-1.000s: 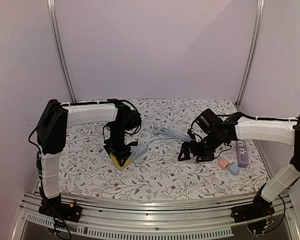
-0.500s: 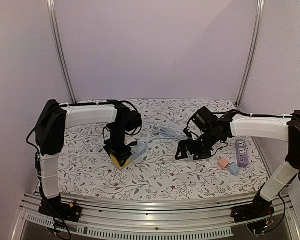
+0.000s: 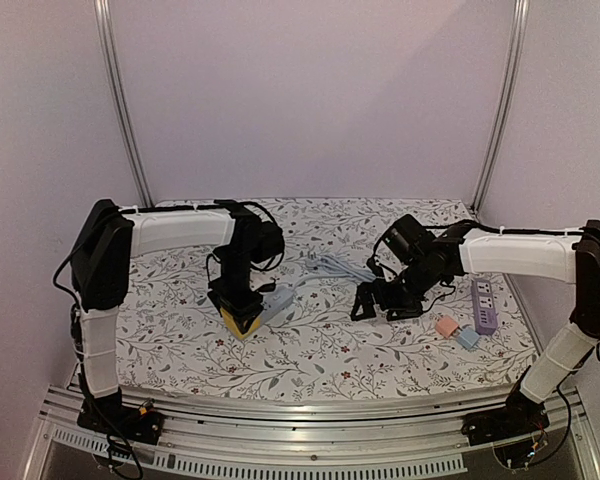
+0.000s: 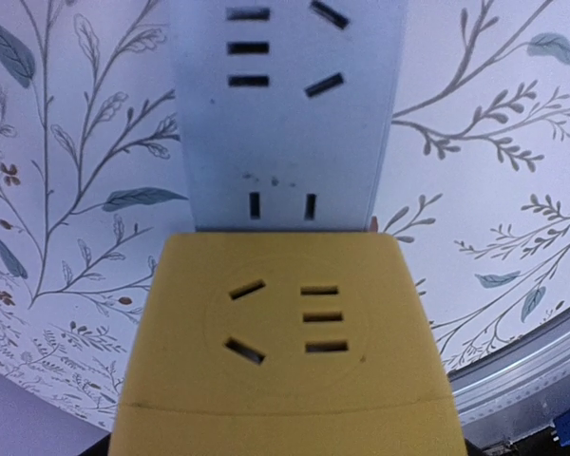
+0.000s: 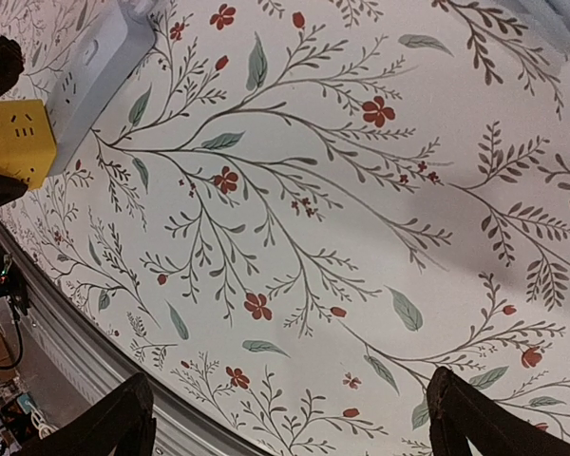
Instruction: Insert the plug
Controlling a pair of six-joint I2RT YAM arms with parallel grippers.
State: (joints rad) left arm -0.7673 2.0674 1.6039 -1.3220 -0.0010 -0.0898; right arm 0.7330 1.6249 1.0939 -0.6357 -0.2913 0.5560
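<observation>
A yellow cube adapter (image 3: 242,320) with socket slots on its face is held in my left gripper (image 3: 238,303), which is shut on it. In the left wrist view the cube (image 4: 285,332) fills the bottom and hides my fingers. Its far edge butts against the end of a grey-blue power strip (image 4: 285,104) lying on the floral table. The strip (image 3: 277,303) runs right to its coiled cable (image 3: 335,266). My right gripper (image 3: 385,300) is open and empty above the table. Its wrist view shows the cube (image 5: 14,141) and strip (image 5: 95,66) far off.
A purple power strip (image 3: 484,305), a pink cube (image 3: 446,326) and a blue cube (image 3: 467,338) lie at the right side. The table's metal front rail (image 5: 85,370) runs near the right gripper's view. Walls enclose the back and sides.
My right gripper has shifted a little to the left and stayed open. The left gripper and the yellow cube have not moved.
</observation>
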